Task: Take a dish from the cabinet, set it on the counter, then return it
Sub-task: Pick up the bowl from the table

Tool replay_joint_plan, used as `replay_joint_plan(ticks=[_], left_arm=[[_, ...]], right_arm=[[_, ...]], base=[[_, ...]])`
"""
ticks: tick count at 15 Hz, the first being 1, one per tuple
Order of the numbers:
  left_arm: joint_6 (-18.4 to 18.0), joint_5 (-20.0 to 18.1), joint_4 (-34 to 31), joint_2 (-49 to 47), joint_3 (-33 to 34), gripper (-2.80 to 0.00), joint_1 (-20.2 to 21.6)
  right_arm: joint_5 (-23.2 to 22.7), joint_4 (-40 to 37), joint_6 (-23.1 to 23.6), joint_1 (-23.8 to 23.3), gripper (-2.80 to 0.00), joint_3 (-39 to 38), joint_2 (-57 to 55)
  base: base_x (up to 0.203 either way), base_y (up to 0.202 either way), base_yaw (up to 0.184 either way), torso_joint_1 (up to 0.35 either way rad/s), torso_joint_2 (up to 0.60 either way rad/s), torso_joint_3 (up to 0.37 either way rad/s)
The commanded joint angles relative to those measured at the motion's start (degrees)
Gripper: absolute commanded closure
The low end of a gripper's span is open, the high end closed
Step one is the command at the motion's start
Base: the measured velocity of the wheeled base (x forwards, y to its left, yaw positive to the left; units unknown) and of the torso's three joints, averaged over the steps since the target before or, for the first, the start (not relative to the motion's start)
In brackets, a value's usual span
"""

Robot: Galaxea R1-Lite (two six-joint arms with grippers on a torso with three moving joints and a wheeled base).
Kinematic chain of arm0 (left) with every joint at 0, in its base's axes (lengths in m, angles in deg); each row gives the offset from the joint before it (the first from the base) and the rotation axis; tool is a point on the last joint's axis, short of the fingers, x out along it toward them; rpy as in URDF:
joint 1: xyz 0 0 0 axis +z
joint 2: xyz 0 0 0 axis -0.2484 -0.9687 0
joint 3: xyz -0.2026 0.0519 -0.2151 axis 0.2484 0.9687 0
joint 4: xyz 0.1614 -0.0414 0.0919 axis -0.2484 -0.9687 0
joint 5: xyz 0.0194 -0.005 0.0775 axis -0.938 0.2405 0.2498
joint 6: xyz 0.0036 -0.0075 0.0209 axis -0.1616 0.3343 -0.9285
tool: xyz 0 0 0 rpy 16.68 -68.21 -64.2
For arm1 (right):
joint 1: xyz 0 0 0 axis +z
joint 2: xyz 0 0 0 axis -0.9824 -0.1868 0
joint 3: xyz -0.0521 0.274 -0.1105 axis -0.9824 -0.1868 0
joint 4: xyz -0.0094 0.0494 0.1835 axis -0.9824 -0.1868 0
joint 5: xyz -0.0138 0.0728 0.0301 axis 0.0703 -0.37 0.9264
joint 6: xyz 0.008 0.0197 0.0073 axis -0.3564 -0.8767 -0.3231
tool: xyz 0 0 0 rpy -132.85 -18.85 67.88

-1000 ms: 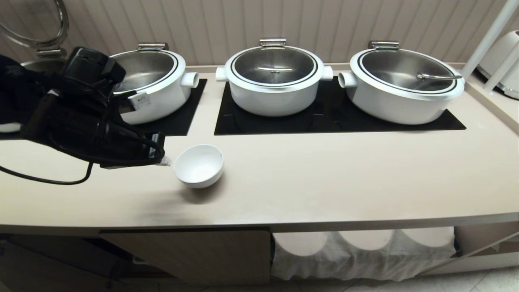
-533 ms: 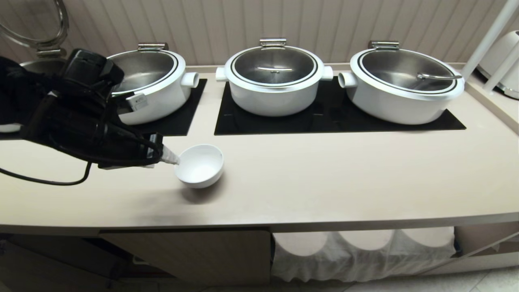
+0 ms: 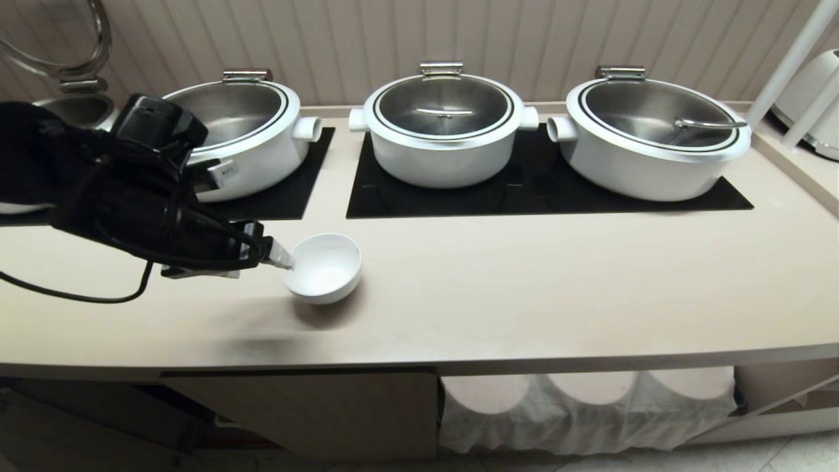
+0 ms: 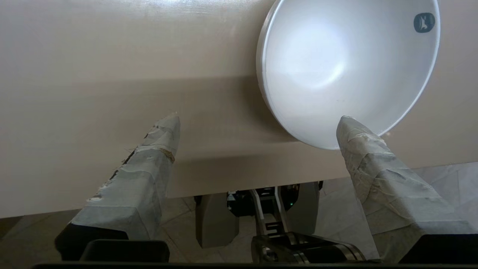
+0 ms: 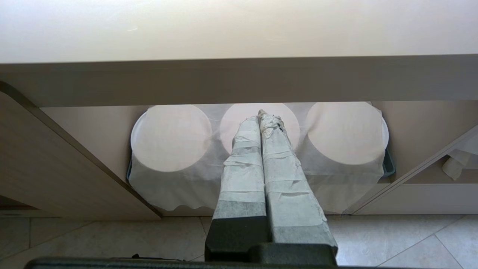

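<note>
Left gripper (image 3: 283, 259), black with tape-wrapped fingers, hovers at the near rim of the small white round ceramic bowl (image 3: 322, 267), which stands upright on the long cream-beige counter (image 3: 524, 295), in front of the black hob plates (image 3: 524, 190) and the three white steel-lidded pots (image 3: 442, 131); open counter lies to the bowl's right and toward the front edge, the pots well behind (plenty of room to lift straight up); below, the pale cabinet door (image 3: 314, 410) stands ajar.

From the left wrist, the fingers (image 4: 145, 179) are spread wide, holding nothing; one tip reaches the bowl's (image 4: 347, 67) rim, the other is out over bare counter. Glazed ceramic looks rigid, slick and chippable, light enough for one arm; I'd pinch the rim wall, one finger inside, one outside.

From the right wrist, the right gripper (image 5: 263, 116) hangs parked below the counter edge, fingers pressed together, empty, pointing at cloth-covered round shapes (image 5: 171, 138) under the counter.
</note>
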Motion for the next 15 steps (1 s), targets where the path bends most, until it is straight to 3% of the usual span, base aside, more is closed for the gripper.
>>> replay_joint_plan(ticks=[1,15], left_arm=[[0.0,0.0,-0.1,-1.6,-0.1,-2.80,-0.2],[-0.2,-0.2,0.2,-8.8,-3.2,-2.80,-0.4]], right_arm=[[0.0,0.0,0.0,0.1,0.00,0.0,0.0],[0.0,0.0,0.0,0.0,0.00,0.0,0.0]], base=[[0.000,0.000,0.000,0.000,0.00,0.000],[0.000,0.000,0.000,0.000,0.00,0.000]])
